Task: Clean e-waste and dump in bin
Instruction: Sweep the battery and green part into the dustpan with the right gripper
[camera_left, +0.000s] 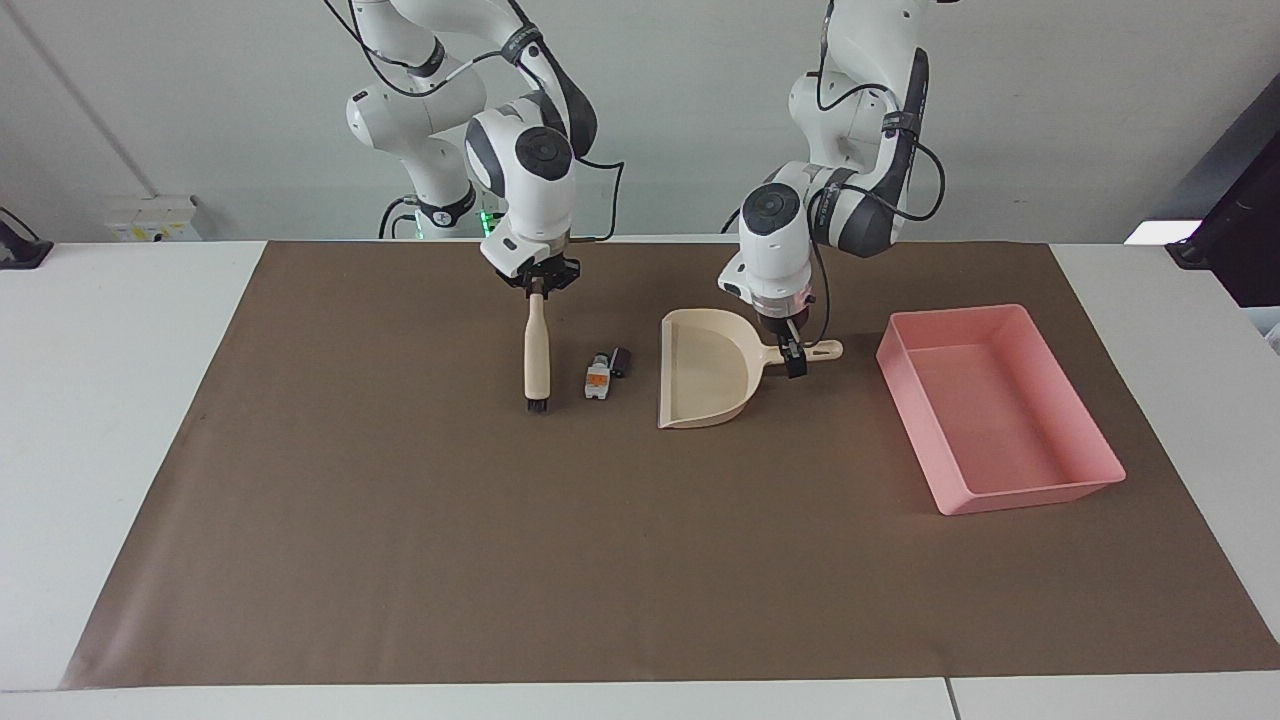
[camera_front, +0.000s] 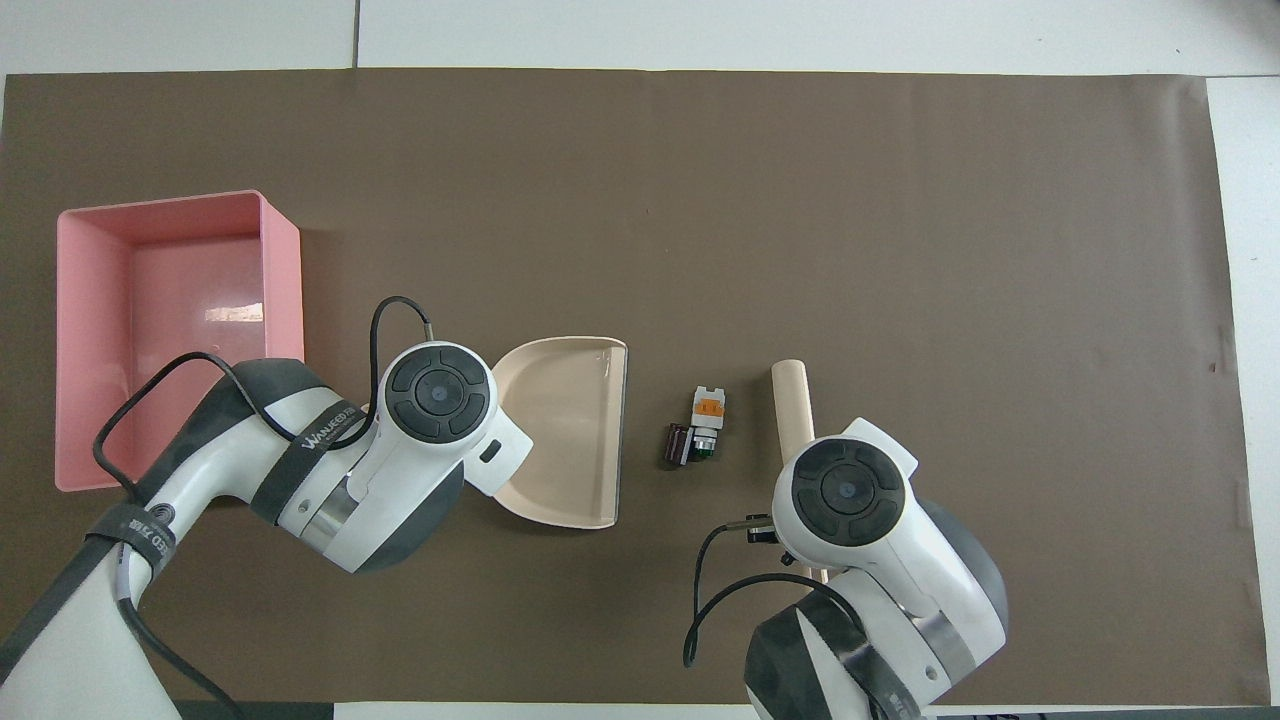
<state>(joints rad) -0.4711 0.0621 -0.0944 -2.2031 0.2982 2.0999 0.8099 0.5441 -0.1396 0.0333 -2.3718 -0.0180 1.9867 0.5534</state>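
Beige dustpan (camera_left: 705, 370) and brush (camera_left: 537, 352), the brush pinched by fingers, flank the e-waste (camera_left: 604, 372).

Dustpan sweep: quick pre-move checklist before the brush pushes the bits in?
1. Brush held in right gripper, bristles down on the mat: ok.
2. Brush on the side of the e-waste away from the dustpan: ok.
3. E-waste, white-grey component and dark cylinder, lying between brush and dustpan: ok.
4. Dustpan's open mouth facing the bits: ok.
5. Left gripper at the dustpan handle, firm grasp: cannot tell.
6. Pink bin beside the dustpan, toward the left arm's end, nothing in it: ok.
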